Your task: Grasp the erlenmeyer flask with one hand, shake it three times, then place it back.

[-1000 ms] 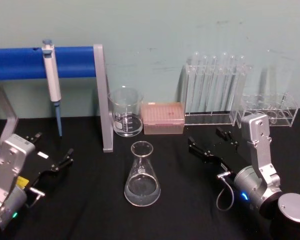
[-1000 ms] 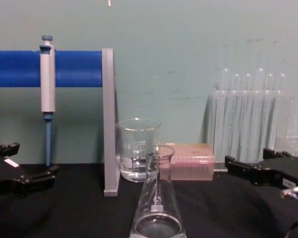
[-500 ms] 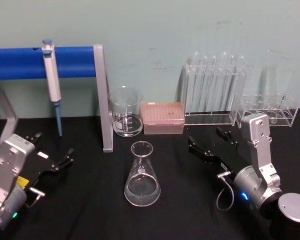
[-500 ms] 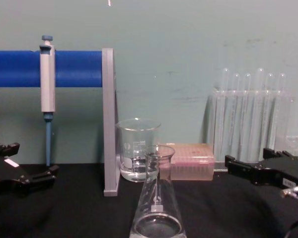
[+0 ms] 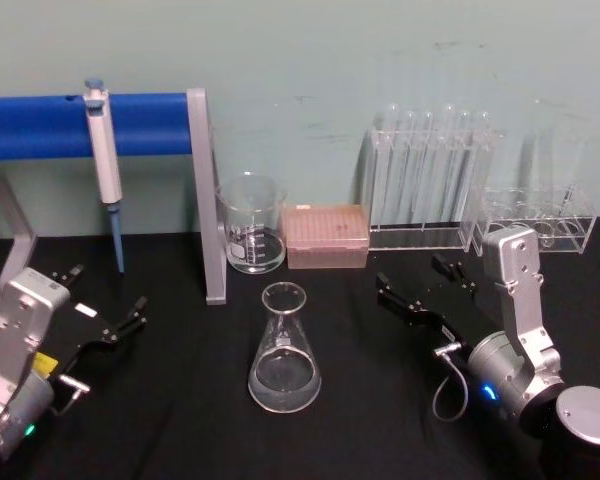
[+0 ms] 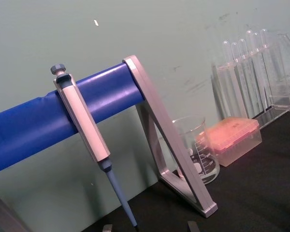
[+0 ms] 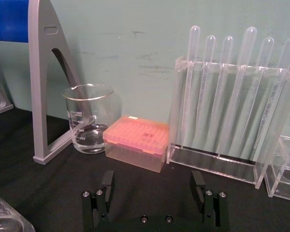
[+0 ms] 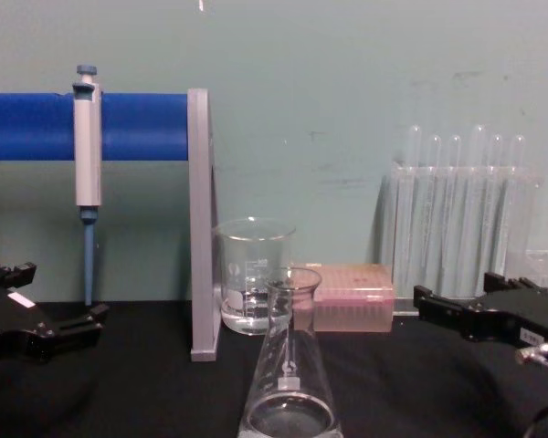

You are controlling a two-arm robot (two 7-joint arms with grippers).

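At table centre, on the black surface (image 5: 360,420), the erlenmeyer flask (image 5: 284,350) stands upright and untouched, wide base down, with a little clear liquid pooled at the bottom and a small white label on its cone. From the chest camera the flask (image 8: 290,365) sits nearest the robot, in front of the beaker and the pink box.

Right gripper (image 5: 425,285): black, two-fingered, on a silver wrist with a blue glow, positioned to the right of the flask and well apart from it. Its fingers are spread wide with nothing between them; the right wrist camera confirms the two fingertips (image 7: 108,180) standing apart over bare cloth. The chest camera shows it entering from the right edge (image 8: 475,306).

Left gripper (image 5: 105,305): to the left of the flask, well apart, fingers spread and empty, bearing a white sticker.

Behind the flask: a straight-sided glass beaker (image 5: 251,224) with printed graduations, and just beside it on the right a pink tip box (image 5: 325,236). Further right, a clear rack of test tubes (image 5: 428,180), with a second clear rack (image 5: 538,215) beside it. On the left, a blue bar on a grey stand (image 5: 206,195) carries a hanging pipette (image 5: 104,165).
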